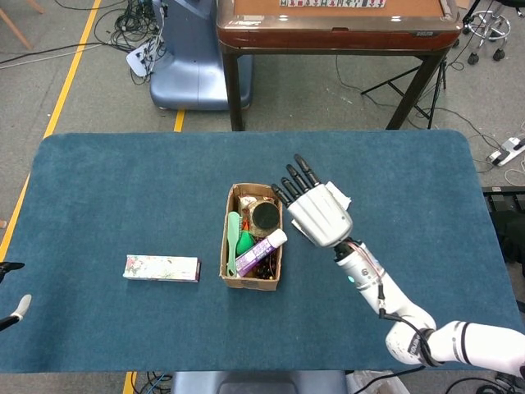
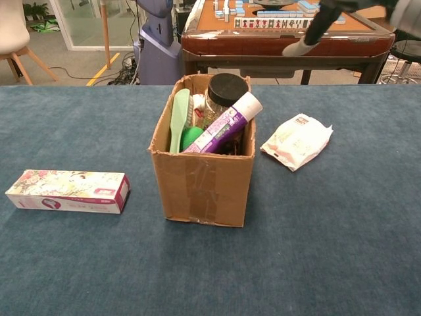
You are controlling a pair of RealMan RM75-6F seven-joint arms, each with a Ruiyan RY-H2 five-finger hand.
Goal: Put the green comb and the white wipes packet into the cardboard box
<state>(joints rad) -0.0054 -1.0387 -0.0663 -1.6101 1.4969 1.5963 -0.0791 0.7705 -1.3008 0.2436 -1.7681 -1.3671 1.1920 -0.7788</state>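
Green comb (image 2: pixel 179 120) in cardboard box (image 2: pixel 204 181); right hand (image 1: pixel 319 215) empty w/ fingers spread, over white wipes packet (image 2: pixel 297 141); left hand (image 1: pixel 11 310) empty

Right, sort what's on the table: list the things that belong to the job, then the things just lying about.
Job:
green comb, already standing in the box
white wipes packet, on the cloth right of the box
cardboard box
right hand, holding nothing, above the packet

Lying about:
floral carton, left of the box
purple tube, black-lidded jar and green ball, all in the box
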